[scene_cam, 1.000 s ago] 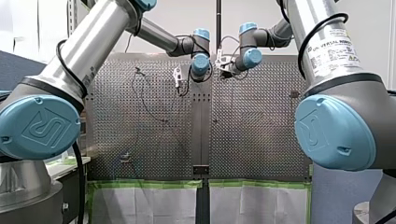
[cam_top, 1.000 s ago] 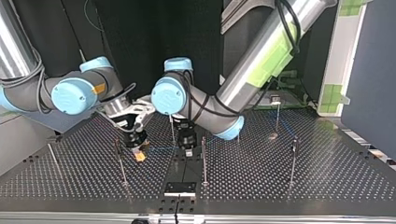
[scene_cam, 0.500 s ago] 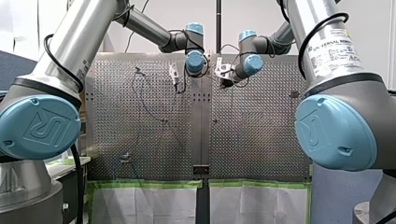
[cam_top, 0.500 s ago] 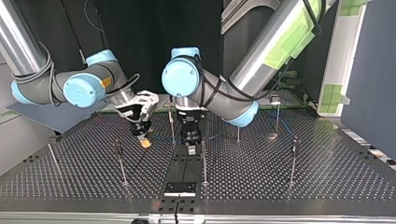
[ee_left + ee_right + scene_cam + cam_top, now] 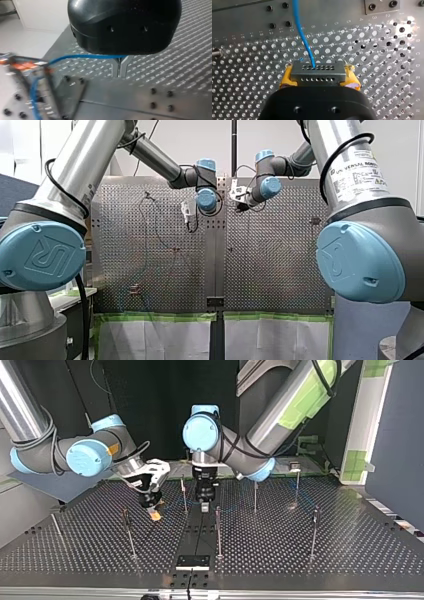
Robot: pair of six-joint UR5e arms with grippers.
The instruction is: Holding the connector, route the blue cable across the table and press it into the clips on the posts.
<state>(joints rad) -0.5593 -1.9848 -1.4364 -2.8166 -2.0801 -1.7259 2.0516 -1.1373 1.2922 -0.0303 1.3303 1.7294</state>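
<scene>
Dark grey slotted connector (image 5: 317, 73) being clamped by right jaws; thin blue cable (image 5: 297, 15) being held straight ahead of connector by closed left jaws.

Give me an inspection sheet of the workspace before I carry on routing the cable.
Surface: perforated table, small dark plate at its near edge in the top view.
Job's things: connector held in right gripper; thin posts upright across the table; clips too small to judge.
Clutter: nothing seen.
Grippers: right gripper shut on connector, yellow pads; left gripper shut on blue cable.
Cables: blue cable leads from connector over the table.
Surroundings: green-taped panel at the top view's right.
</scene>
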